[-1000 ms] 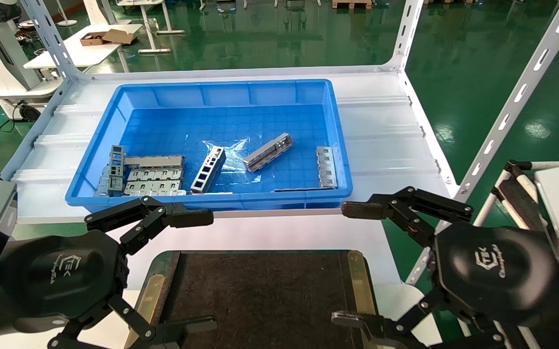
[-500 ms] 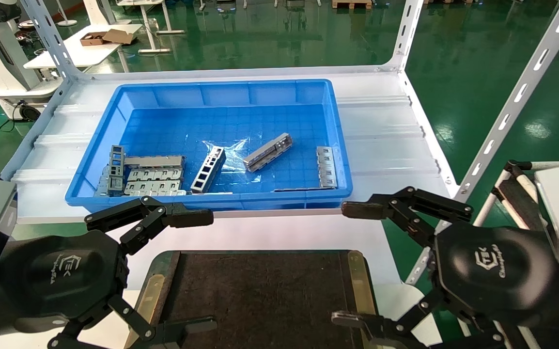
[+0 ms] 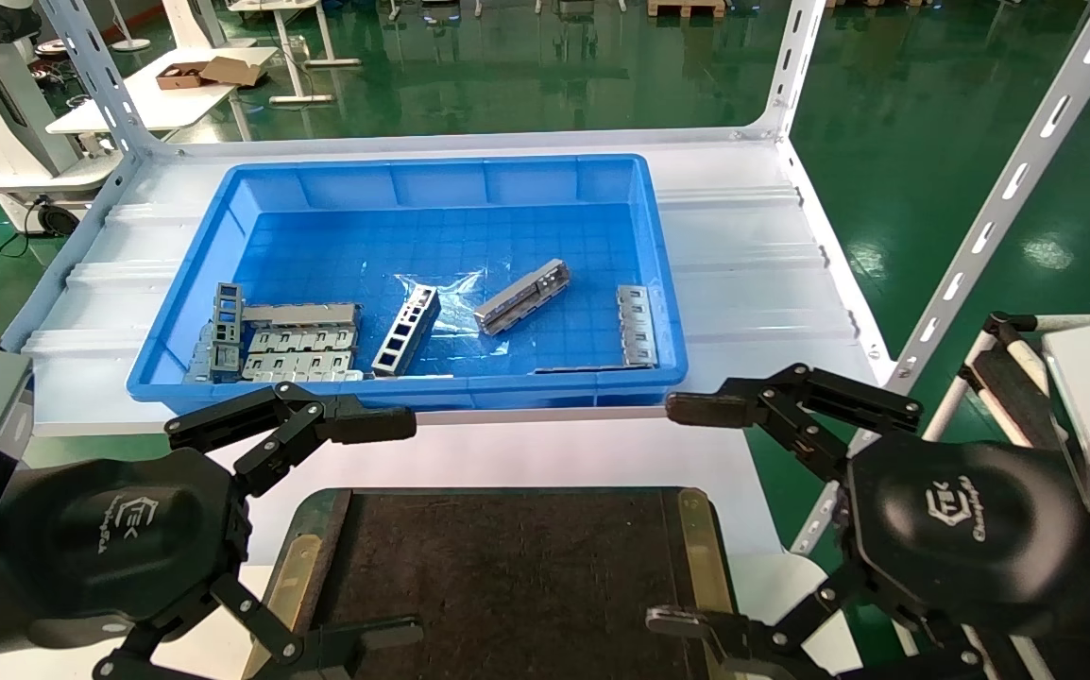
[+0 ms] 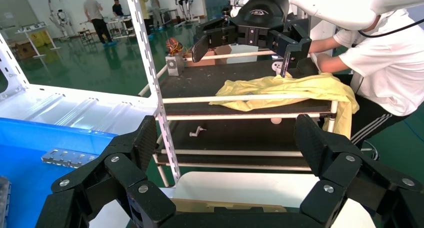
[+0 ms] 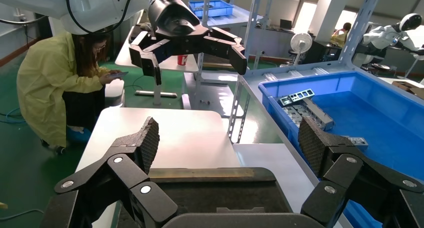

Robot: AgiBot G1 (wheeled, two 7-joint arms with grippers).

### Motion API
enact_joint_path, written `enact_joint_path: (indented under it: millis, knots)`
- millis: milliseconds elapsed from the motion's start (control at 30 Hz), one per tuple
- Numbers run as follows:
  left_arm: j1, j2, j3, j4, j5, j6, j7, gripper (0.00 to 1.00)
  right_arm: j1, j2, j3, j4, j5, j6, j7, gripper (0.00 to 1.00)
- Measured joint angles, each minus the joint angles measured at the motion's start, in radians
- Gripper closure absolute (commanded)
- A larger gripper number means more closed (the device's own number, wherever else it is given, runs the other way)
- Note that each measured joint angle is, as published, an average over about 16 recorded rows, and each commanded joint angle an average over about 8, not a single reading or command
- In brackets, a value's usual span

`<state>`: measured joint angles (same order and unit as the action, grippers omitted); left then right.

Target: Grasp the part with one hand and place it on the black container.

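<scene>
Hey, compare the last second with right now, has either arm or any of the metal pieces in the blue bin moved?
Nothing has visibly changed. The left gripper and right gripper hang open at the two sides of the black container, holding nothing, and the part lies in the blue bin where it was.

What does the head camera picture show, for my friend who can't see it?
A slim silver part lies in a blue bin among other metal pieces. Nearer, the left gripper and right gripper hover open over either end of the bare black container.
</scene>
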<state>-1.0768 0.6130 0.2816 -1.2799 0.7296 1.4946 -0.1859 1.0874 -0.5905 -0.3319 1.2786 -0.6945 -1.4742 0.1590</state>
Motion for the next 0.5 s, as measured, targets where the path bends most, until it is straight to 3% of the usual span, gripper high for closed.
enact_joint_path:
  millis: [500]
  knots:
    - [0.000,0.000,0.000,0.000,0.001,-0.001,0.000,0.00,0.000,0.000,0.000,0.000,0.000,0.000,0.000,0.00]
